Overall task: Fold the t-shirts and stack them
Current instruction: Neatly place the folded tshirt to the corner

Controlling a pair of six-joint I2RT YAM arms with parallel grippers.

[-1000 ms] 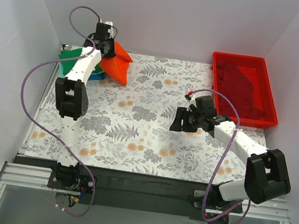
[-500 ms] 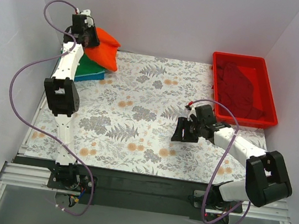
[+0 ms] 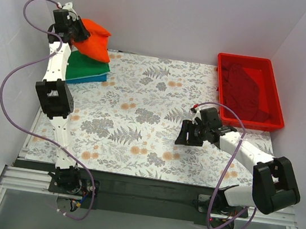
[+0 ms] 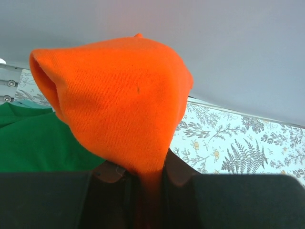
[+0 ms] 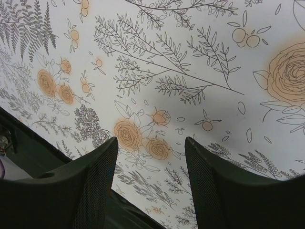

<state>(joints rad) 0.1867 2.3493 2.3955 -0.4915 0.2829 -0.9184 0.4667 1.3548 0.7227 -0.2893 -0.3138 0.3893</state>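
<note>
Evidently the left arm has swung up and to its left over the past second. The left gripper [image 3: 73,26] was earlier just right of the folded pile; it is now high in the far-left corner, close to the back wall. It is pinched almost closed on a fold of the orange-red t-shirt [image 3: 94,41], and the left wrist view shows the cloth bunched into a hooded lump [image 4: 124,100] rising from between the jaws. The shirt has come along with the gripper and hangs clear of the worktop [image 3: 140,124], over the far part of the green t-shirt [image 3: 88,67]. That one lies folded on the blue t-shirt [image 3: 93,79], of which only a thin edge shows.

The right gripper [image 3: 184,135] has hardly shifted. It hovers low over the floral worktop towards the right, jaws standing well apart with nothing between them [image 5: 150,140]. The dark red t-shirt [image 3: 250,88] still lies in the red bin [image 3: 246,58] at the far right.

The move reads as carrying the orange-red shirt onto the pile. Since the cloth looks crumpled rather than flat, it may land untidily. The dark red shirt is not yet folded.
</note>
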